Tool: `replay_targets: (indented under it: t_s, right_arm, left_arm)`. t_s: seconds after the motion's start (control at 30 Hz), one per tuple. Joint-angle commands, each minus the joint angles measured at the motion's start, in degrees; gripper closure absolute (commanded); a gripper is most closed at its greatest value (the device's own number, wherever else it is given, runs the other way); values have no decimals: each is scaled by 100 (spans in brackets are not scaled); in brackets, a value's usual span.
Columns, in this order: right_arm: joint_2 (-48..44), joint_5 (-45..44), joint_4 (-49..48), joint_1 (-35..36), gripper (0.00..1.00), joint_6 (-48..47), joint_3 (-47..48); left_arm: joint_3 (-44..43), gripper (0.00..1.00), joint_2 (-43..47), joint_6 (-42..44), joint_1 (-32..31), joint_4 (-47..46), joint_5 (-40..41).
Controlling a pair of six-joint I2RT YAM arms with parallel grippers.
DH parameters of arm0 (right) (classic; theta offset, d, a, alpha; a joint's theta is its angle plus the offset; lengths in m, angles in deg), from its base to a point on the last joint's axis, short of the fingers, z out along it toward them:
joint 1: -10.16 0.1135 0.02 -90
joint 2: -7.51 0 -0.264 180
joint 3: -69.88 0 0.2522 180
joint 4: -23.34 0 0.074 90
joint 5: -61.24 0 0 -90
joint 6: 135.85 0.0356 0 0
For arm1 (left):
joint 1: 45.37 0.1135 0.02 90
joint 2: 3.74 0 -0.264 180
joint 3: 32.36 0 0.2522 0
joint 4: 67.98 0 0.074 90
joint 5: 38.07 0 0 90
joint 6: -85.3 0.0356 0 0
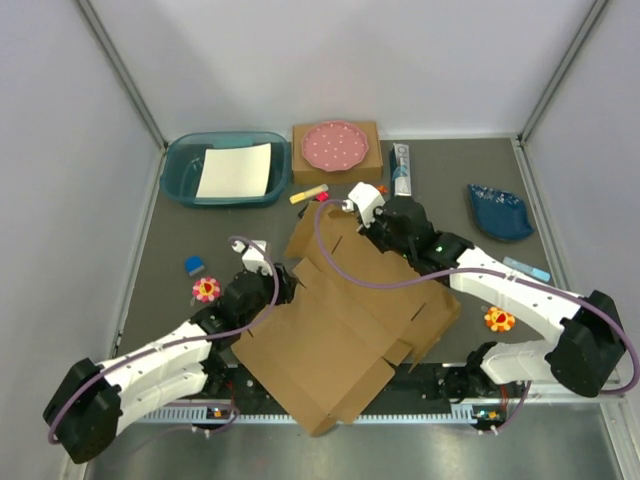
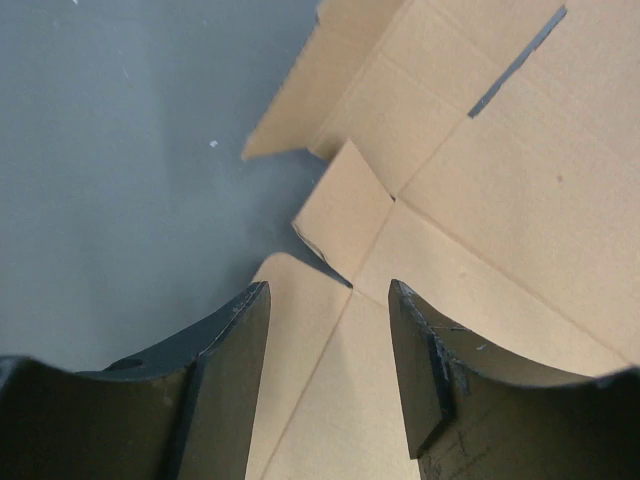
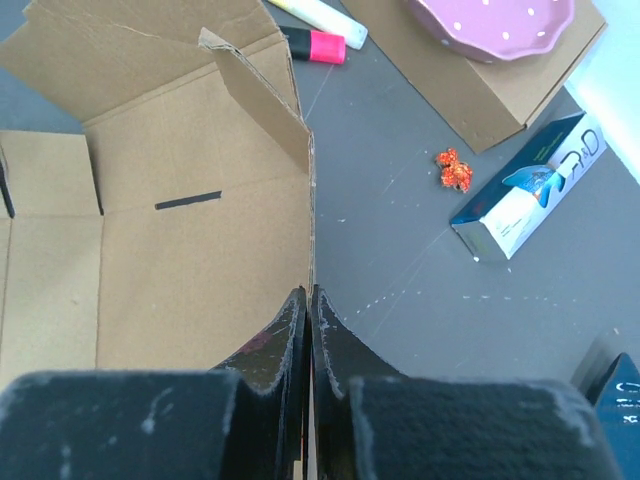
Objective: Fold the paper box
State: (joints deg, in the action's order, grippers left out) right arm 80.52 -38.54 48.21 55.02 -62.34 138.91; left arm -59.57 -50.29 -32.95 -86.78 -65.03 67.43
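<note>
The paper box (image 1: 340, 320) lies on the grey table (image 1: 470, 270) at centre, between the two arms, as a largely flat cut sheet. Its near corner overhangs the table's near edge, and its far flaps reach toward the yellow marker and the dark marker with the pink cap. The right gripper (image 3: 309, 295) is at the far right edge of the sheet. Its jaws are pressed together with only a hairline gap, pinching a cardboard panel that stands upright and appears edge-on in the right wrist view. A small flap at the top of that panel is bent over. The left gripper (image 2: 328, 290) is over the left edge of the sheet, near a notch where two flaps meet. Its jaws are partly open and grip nothing; cardboard shows in the gap between them, and whether the fingers (image 2: 225, 350) touch it cannot be determined. Beyond the sheet, a smaller brown box (image 1: 372, 160) carries a pink dotted plate (image 1: 336, 145). A teal basin (image 1: 180, 170) holding a white sheet (image 1: 235, 170) sits at the far left. A blue and white carton (image 3: 530, 185) lies on the table to the right of the smaller box.
</note>
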Motion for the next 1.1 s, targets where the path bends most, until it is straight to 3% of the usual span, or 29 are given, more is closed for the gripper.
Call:
replay_targets:
  t_s: [0.0,0.43,0.87,0.97,1.07]
  right_arm:
    - [-15,55,13,58,100,-144,345]
    - [-42,231,172,154,100,6,406]
    - [-68,240,251,251,100,49,432]
    - [-112,249,260,251,100,58,415]
    - [-129,205,269,251,100,50,415]
  left_arm:
    - [9,42,-232,-383,-16,-640,-382]
    - [-307,41,-1646,-225,-25,-1317,-171]
    - [-535,44,-2499,-146,-25,-2109,-259]
    - [-527,49,-2702,-154,-17,-2197,-329]
    - [-422,60,-2772,-172,-25,-2469,-504]
